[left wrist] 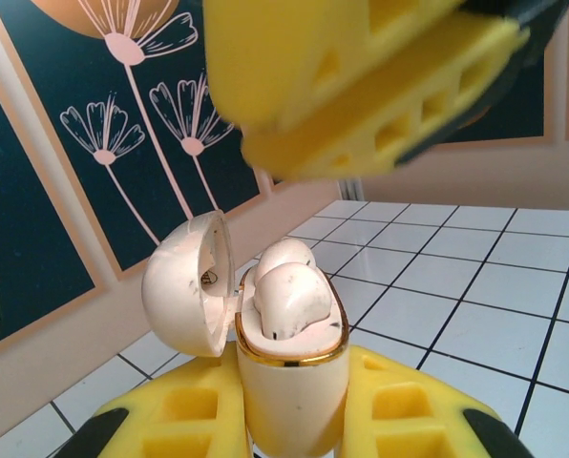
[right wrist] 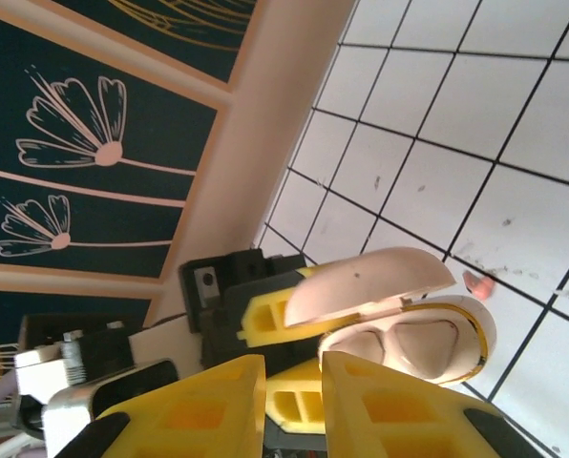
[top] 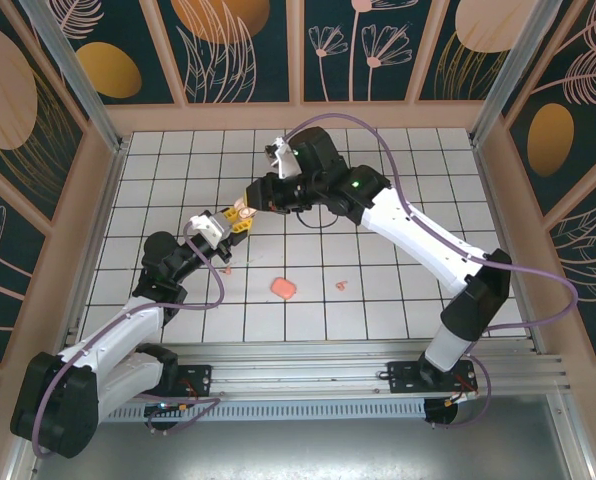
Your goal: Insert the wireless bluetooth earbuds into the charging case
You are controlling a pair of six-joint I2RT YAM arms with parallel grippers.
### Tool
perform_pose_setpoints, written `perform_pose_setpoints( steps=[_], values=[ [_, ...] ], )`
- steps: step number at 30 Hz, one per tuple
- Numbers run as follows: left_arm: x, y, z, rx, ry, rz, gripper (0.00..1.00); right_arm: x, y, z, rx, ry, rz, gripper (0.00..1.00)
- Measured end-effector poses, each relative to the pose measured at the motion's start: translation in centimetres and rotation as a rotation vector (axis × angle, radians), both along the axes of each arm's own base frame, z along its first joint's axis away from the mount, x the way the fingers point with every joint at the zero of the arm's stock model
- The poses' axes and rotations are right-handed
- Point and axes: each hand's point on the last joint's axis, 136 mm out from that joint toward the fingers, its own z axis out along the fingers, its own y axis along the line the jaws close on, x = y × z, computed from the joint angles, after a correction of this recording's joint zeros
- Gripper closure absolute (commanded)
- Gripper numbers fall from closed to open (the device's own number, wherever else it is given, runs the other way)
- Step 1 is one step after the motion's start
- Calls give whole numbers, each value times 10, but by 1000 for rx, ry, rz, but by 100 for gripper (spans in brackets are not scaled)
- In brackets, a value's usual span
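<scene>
Your left arm (top: 128,330) and right arm (top: 418,235) have white shells between bulky black joints, and a lilac cable (top: 543,272) loops alongside each. A green light (top: 356,183) glows on the right one. Your fingers (left wrist: 399,410) are yellow plastic with square pockets and black trim.

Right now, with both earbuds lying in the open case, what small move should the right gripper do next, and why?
Probably lower the right gripper and nudge the lid shut. Both earbuds seem seated in the charging case, which the left gripper clamps upright; the lid stands open beside them, and the right gripper hovers just above, its jaws slightly apart and empty.
</scene>
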Motion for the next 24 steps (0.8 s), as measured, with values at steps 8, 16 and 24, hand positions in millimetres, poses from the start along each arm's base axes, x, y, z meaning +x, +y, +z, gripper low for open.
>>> perform_pose_setpoints(
  steps=[8,16,24],
  values=[
    [-1,0,2,-2,-6,-4,99,-1,1,-10,-15,11,13,75],
    [-12,-9,4,6,-5,-85,98,-1,-20,-1,-49,-219,79,57],
    [-26,-20,7,11,5,-198,97,-7,-67,18,-115,-659,228,43]
  ],
)
